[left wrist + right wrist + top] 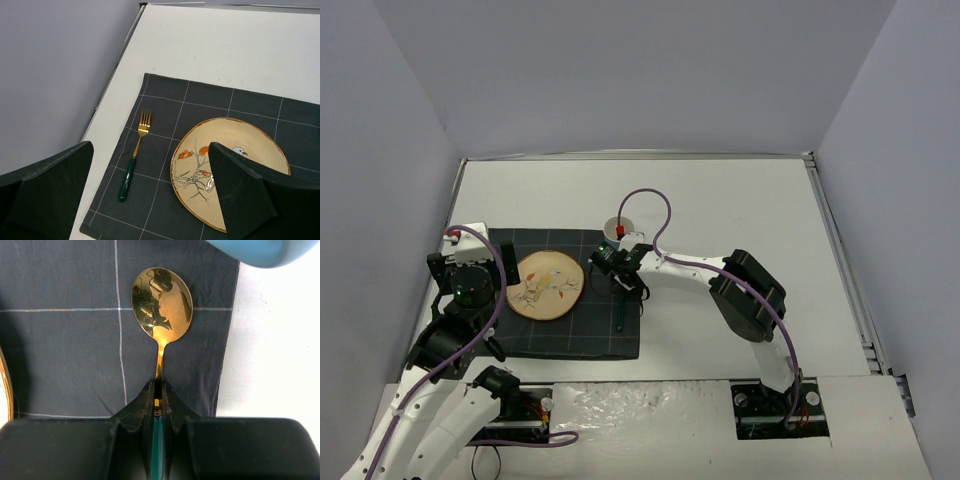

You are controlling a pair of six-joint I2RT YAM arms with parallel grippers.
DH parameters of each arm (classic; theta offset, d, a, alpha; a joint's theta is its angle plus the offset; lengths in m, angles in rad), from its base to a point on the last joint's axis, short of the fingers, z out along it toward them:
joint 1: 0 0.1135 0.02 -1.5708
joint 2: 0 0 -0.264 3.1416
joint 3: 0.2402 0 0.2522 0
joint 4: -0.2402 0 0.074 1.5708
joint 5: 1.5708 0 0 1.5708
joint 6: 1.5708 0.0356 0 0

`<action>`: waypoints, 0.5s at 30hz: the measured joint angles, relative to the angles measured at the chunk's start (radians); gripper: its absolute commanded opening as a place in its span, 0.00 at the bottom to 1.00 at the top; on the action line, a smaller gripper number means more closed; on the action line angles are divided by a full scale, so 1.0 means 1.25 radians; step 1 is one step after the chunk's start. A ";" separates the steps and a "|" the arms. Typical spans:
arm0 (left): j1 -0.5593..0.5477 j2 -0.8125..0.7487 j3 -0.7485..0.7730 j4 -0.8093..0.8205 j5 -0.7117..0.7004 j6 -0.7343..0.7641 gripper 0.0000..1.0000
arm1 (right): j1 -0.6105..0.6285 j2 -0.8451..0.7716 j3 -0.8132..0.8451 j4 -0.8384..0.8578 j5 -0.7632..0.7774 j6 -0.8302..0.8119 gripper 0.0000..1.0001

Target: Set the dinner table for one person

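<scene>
Right wrist: glossy gold oval spoon (pixel 161 302)

White and rectangular, the large flat bench (pixel 740 200) lies level between pale grey walls (pixel 620 70) that rise at its far, left and right sides. Thin metal strips run along those three edges and meet at the two far corners. Seen close from the left wrist camera, its matt surface (pixel 225 45) is plain white with a few faint dark specks.
</scene>
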 measured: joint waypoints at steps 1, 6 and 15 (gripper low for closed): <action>0.000 0.000 0.000 0.000 0.000 0.000 0.97 | 0.000 0.001 0.000 0.001 0.000 -0.002 0.00; 0.000 -0.001 0.000 0.001 0.000 0.002 0.97 | -0.001 0.007 0.008 0.001 0.000 -0.011 0.00; 0.000 -0.003 0.000 0.003 0.000 0.003 0.97 | -0.002 0.010 0.015 0.001 -0.005 -0.029 0.00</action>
